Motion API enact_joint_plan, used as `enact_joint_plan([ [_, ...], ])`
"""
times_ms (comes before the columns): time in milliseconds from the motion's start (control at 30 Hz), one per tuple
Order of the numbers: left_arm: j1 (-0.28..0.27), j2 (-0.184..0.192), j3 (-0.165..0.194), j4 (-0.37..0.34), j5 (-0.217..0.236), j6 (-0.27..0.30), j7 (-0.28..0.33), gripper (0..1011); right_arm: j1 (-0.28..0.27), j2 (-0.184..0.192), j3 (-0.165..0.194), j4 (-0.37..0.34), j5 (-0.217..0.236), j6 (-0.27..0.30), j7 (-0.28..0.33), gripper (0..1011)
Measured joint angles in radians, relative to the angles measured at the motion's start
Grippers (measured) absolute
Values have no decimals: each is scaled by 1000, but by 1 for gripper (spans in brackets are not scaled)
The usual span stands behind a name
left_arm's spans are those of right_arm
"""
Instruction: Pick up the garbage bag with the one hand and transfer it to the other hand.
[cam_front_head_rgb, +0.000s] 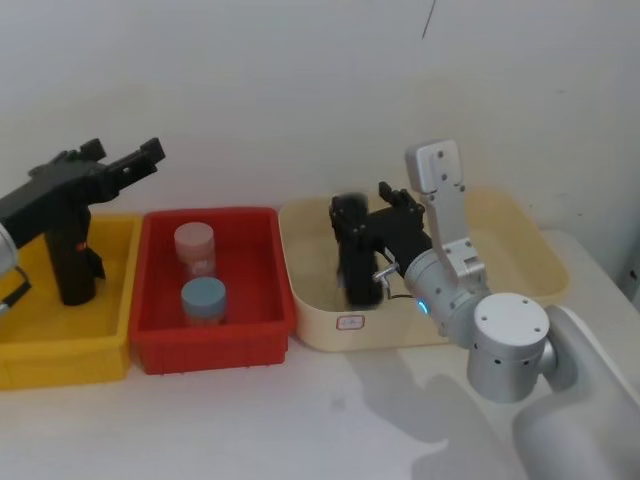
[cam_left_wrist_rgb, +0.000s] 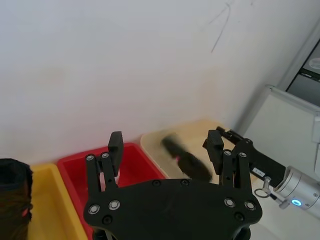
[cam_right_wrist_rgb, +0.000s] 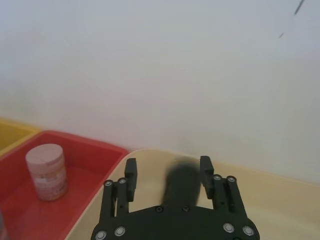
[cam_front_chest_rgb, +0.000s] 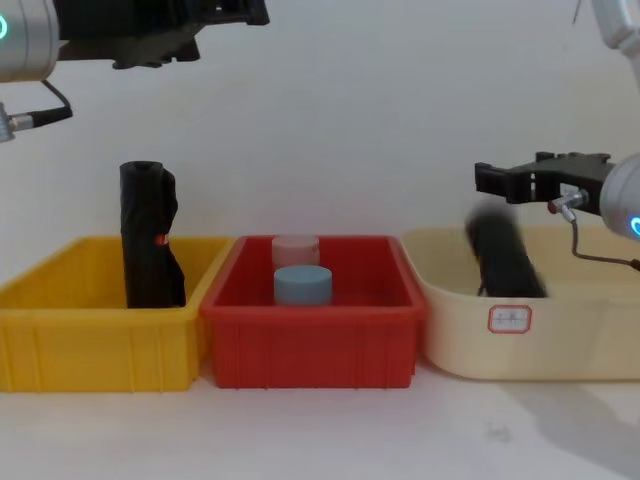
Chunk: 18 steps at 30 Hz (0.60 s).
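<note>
The garbage bag (cam_front_head_rgb: 358, 272), a black bundle, stands leaning and blurred inside the cream bin (cam_front_head_rgb: 520, 240). It also appears in the chest view (cam_front_chest_rgb: 505, 262) and the left wrist view (cam_left_wrist_rgb: 186, 161). My right gripper (cam_front_head_rgb: 368, 205), on the arm with the blue ring, hovers open just above the bag's top (cam_front_chest_rgb: 495, 182). In the right wrist view the bag (cam_right_wrist_rgb: 182, 181) sits between and beyond the spread fingers of the gripper (cam_right_wrist_rgb: 168, 169), not clamped. My left gripper (cam_front_head_rgb: 145, 158) is raised high over the yellow bin (cam_front_head_rgb: 110, 240), open and empty (cam_left_wrist_rgb: 165, 142).
A slim upright black bundle with a red mark (cam_front_chest_rgb: 150, 235) stands in the yellow bin (cam_front_chest_rgb: 60, 290). The red bin (cam_front_head_rgb: 250, 225) between the two holds a pink jar (cam_front_head_rgb: 195, 245) and a blue-lidded jar (cam_front_head_rgb: 203, 297). A white wall rises close behind the bins.
</note>
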Motion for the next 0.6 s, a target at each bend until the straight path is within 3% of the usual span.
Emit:
enact_joint_plan([
  [233,9,7,-9,-4,-3,-3,7,1001,5,4,8,7,-5,-2,-6,958],
  [333,11,9,-11,-5,-4,-3,9,1001,7,5,10,9,-7,-2,-7,999],
  [600,15,13,-16,-8,-6,-4,13,1001,8,6,14,12,-9,-3,-9,1001],
])
